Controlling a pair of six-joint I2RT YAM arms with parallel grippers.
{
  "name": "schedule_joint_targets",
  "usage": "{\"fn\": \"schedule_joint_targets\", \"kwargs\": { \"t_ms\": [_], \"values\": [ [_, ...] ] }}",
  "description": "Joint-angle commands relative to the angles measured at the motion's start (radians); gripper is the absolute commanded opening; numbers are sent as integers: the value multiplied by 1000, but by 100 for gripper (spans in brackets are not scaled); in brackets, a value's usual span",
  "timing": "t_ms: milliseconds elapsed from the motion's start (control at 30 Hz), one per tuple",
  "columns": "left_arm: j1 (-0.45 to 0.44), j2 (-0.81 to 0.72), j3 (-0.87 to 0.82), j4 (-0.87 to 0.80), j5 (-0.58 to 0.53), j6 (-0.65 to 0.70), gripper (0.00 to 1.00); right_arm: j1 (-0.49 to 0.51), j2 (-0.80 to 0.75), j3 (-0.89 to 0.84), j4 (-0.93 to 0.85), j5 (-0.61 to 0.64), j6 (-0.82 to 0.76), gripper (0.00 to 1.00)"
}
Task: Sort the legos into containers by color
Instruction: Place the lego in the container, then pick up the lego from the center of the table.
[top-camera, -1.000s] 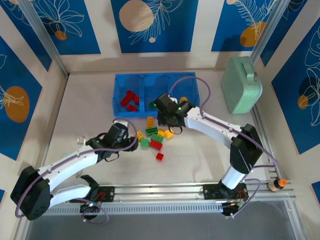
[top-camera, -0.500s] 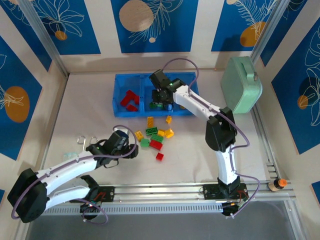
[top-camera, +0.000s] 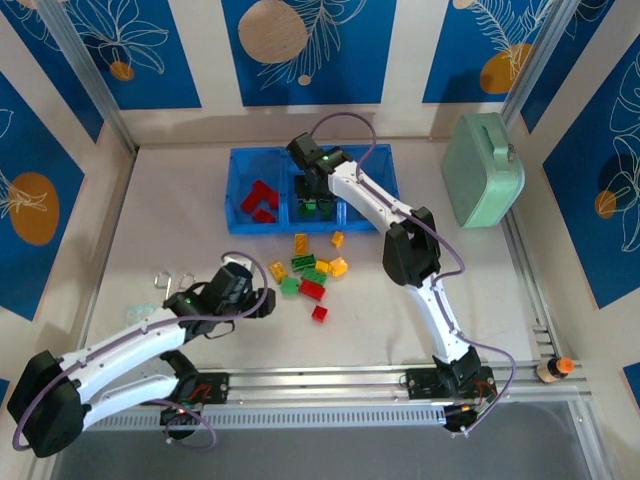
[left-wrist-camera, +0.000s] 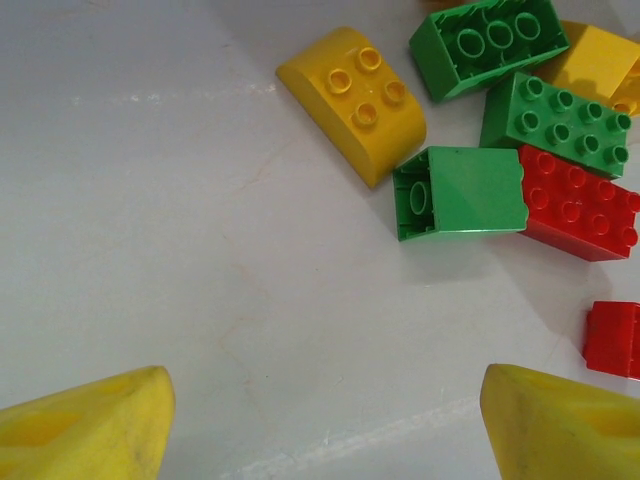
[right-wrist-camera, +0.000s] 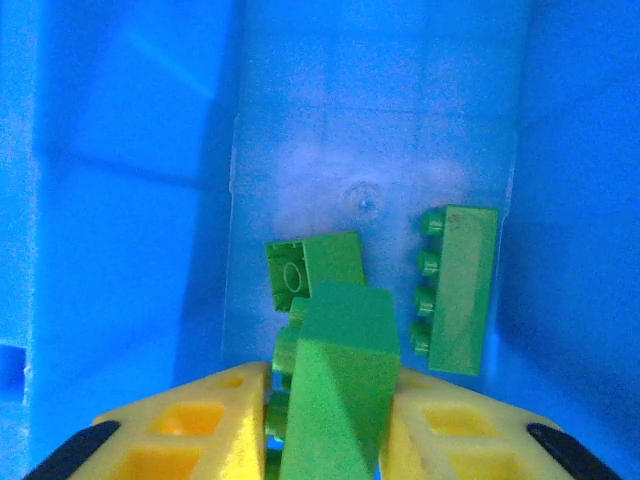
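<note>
the step in hand looked like a drop-off. the right gripper (top-camera: 318, 197) hung over the tray (top-camera: 262, 153), low inside the middle bin (right-wrist-camera: 370, 150), its fingers (right-wrist-camera: 190, 425) clamped on a green brick (right-wrist-camera: 340, 350). two more green ones lay on the bin floor just beyond it: a short one (right-wrist-camera: 312, 265) tipped on its side and a long one (right-wrist-camera: 458, 288) with its studs facing left. red bricks (top-camera: 258, 200) sat in the left bin. the next move, as i judged it, called for spreading the fingers so the brick dropped among its own color, then lifting clear of the walls.

the left gripper (left-wrist-camera: 320, 430) hovered over bare table (left-wrist-camera: 150, 220), its fingers wide apart with nothing between them, just beside the loose pile (top-camera: 312, 268) in front of the tray. nearest it were a yellow brick (left-wrist-camera: 352, 100) with a rounded top and a tipped green block (left-wrist-camera: 460, 190) touching a red block (left-wrist-camera: 580, 205).

the bricks looked like hard, glossy plastic, studded and sharp-cornered. the tray was translucent blue with smooth walls. the table was pale and matte, and the finger pads were yellow and dull.
</note>
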Motion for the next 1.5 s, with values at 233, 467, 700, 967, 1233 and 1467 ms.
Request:
{"fn": "schedule_joint_targets", "kwargs": {
  "t_ms": [233,467,700,967,1233,1467],
  "values": [
    [-25,-20,62,-15,48,-11,80,27,-122,-20,-43,56,-17,59],
    [-30,62,129,-24,50,18,80,66,-394,-294,97,55,-7,59],
    [-28,81,217,-33,33,23,81,81,-707,-727,292,46,42,60],
    [-29,227,338,-53,84,60,81,95,-915,-1094,339,41,152,60],
    [-36,416,375,-40,106,69,75,100,-1100,-1390,384,39,274,60],
    [-48,524,375,9,96,39,64,85,-1169,-1476,390,38,302,60]
  ]
}}
